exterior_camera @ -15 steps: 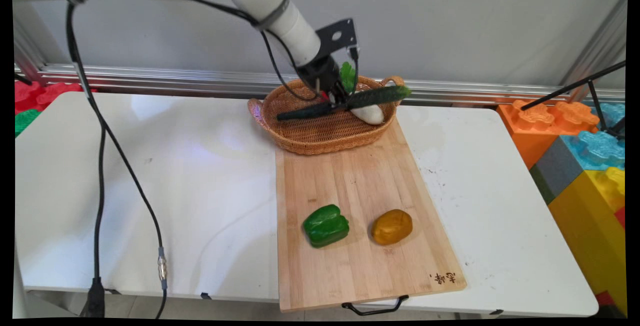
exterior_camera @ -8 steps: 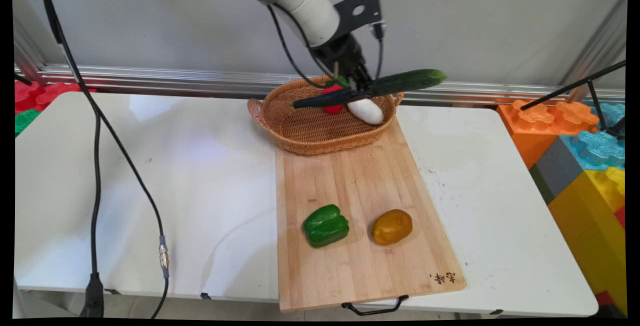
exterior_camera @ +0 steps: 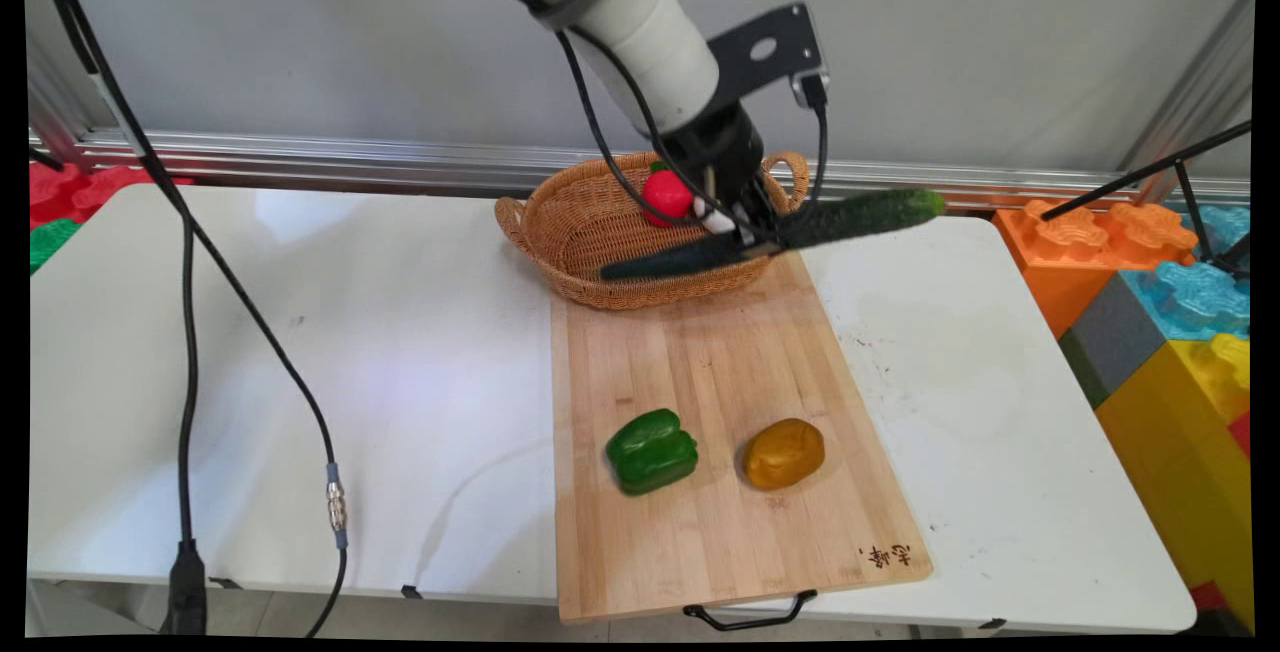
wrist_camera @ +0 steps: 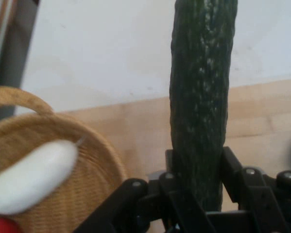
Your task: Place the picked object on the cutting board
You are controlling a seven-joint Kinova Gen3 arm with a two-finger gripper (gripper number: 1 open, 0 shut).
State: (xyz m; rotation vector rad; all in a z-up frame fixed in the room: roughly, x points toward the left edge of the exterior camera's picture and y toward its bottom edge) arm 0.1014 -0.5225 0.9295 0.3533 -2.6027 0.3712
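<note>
My gripper (exterior_camera: 757, 238) is shut on a long dark green cucumber (exterior_camera: 780, 233), which hangs level in the air over the near right rim of the wicker basket (exterior_camera: 590, 242) and the far end of the wooden cutting board (exterior_camera: 720, 392). Seen from the hand, the cucumber (wrist_camera: 201, 97) runs upward between the fingers (wrist_camera: 231, 167). A red tomato (exterior_camera: 667, 197) and a white vegetable (wrist_camera: 31, 177) lie in the basket (wrist_camera: 82, 194). Lower on the board sit a green bell pepper (exterior_camera: 651, 450) and a brown potato (exterior_camera: 783, 453).
Black cables (exterior_camera: 190, 352) hang from the arm down past the table's left front edge. Large coloured toy blocks (exterior_camera: 1170, 322) stand off the table's right side, with a black tripod leg (exterior_camera: 1150, 172) above them. A metal rail runs along the wall behind.
The gripper lifted the cucumber out of the basket, then carried it to the right and toward the near side. It now hangs higher, over the basket's rim and the board.
</note>
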